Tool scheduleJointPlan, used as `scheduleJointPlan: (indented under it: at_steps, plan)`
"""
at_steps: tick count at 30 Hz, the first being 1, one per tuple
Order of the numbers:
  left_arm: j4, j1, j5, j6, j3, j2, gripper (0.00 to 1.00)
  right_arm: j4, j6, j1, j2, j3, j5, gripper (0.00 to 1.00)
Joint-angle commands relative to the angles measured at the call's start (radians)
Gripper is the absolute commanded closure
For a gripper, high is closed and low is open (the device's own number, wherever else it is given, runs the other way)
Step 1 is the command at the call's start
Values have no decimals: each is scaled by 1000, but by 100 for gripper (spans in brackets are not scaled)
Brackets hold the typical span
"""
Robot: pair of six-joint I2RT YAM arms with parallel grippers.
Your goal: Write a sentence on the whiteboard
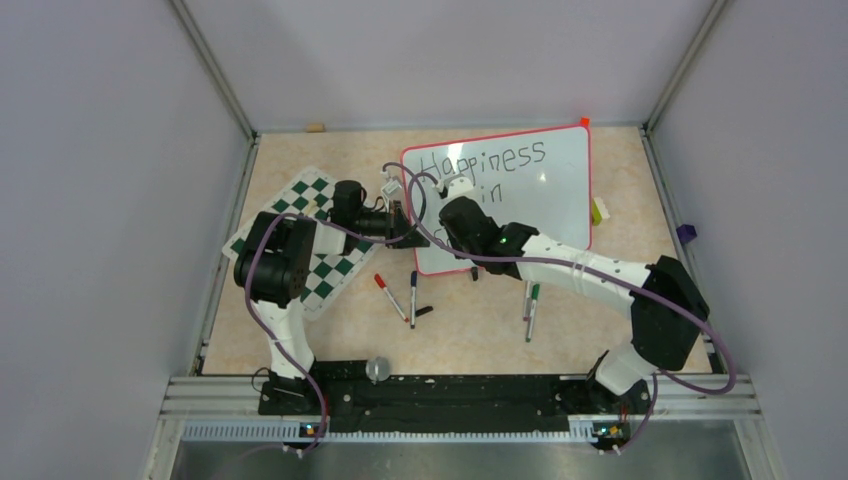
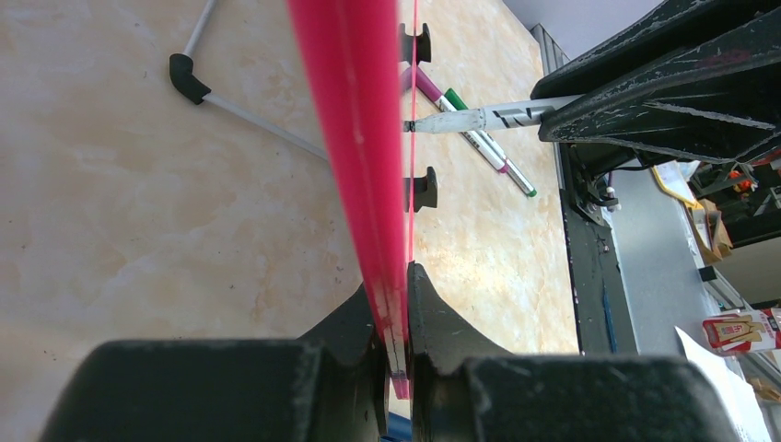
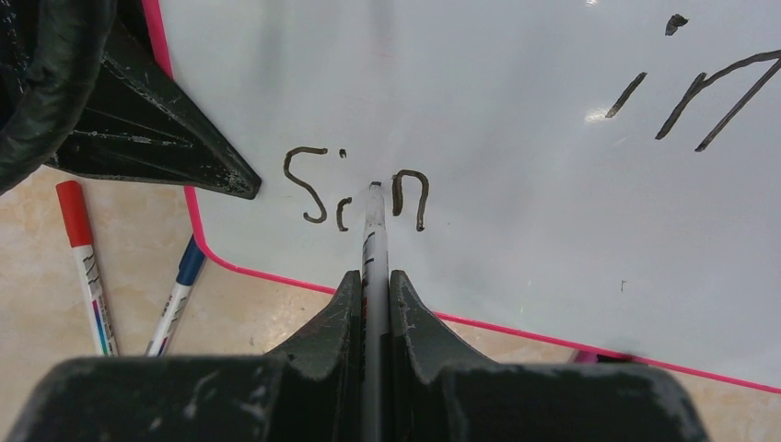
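**Both tools clamped: one on the marker, one on the board's edge**

The right tool [image 3: 373, 281] is closed narrow around a marker [image 3: 374, 230], whose barrel runs straight out between the fingers. Its dark tip touches the whiteboard [image 3: 516, 120] on the lowest line of writing, between a small dotted stroke and an "n", with an "S" to the left of them. Above that line the board carries "in", and the overhead view shows "Happiness" along the top.

The left tool [image 2: 398, 295] is pinched almost closed on the board's thin red frame, gripping its left edge; two small black feet show along the frame beyond the fingers.

The whiteboard lies at the far middle of the worktop [image 1: 470, 335], toward the right, with both arms reaching in over its left part. A green-and-white chess mat [image 1: 330, 275] sits to its left, under the left arm. Near the board's front edge lie a red-capped pen [image 3: 85, 258] and a blue-capped pen [image 3: 177, 295], and further right a green-capped pen [image 1: 532, 308].
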Motion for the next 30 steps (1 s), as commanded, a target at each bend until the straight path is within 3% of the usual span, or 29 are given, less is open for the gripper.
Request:
scheduleJointPlan:
  at_steps: [1,30]
  plan:
    - [-24,-16,27,50,-33,18,100,13,17,-9,-2,6,-12,100]
    - [-23,-16,27,50,-33,20,100,17,1,-8,13,57,52,100]
